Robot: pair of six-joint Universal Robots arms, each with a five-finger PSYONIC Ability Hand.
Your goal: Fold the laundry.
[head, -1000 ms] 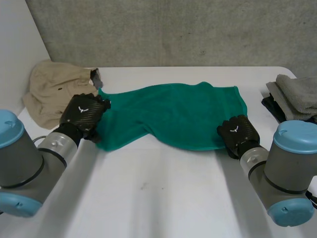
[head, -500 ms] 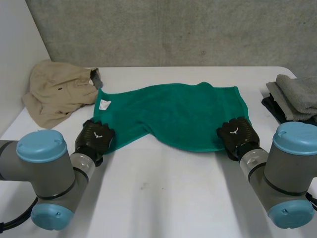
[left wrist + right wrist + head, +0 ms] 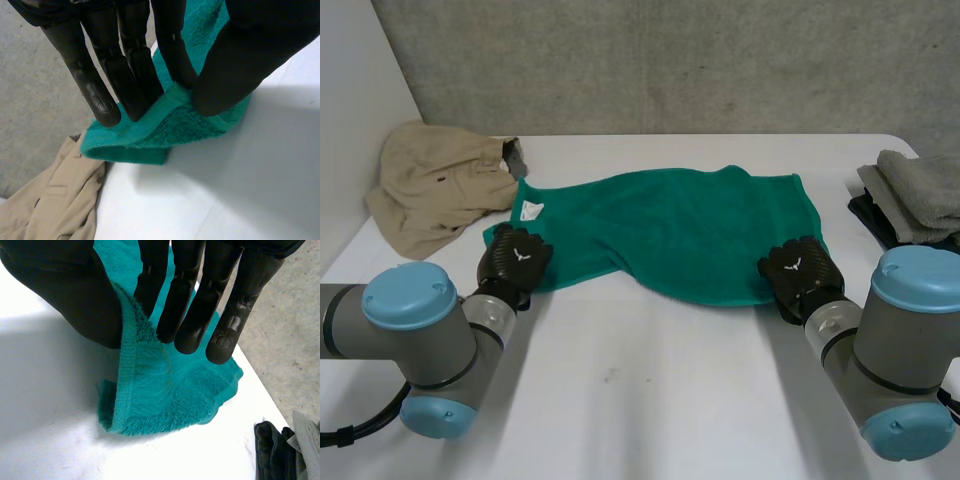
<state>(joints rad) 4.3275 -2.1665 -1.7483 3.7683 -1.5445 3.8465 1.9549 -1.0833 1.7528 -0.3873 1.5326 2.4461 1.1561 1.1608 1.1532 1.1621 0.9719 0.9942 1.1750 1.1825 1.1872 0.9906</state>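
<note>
Nearest the camera, the two grey arms with light-blue caps are reached forward over the white desk, one at 7 o'clock and the other at 5 o'clock. The left hand is set knuckles-up on the near left corner of the green towel, at the towel's 8 o'clock. In the left wrist view the plush corner is seen doubled over into a soft roll and pinched between straight fingers and the thumb. The right hand is placed at the towel's 4 o'clock, on the near right corner. There a hemmed edge is raised into a ridge and clamped between the thumb and straight fingers. The towel is spread across the middle of the desk, its terry pile thick and its near edge wavy, and a small white label is shown near the left corner. Farther off, a crumpled beige garment of smooth woven cloth is heaped at 10 o'clock. A folded grey cloth is stacked on something dark at 2 o'clock.
</note>
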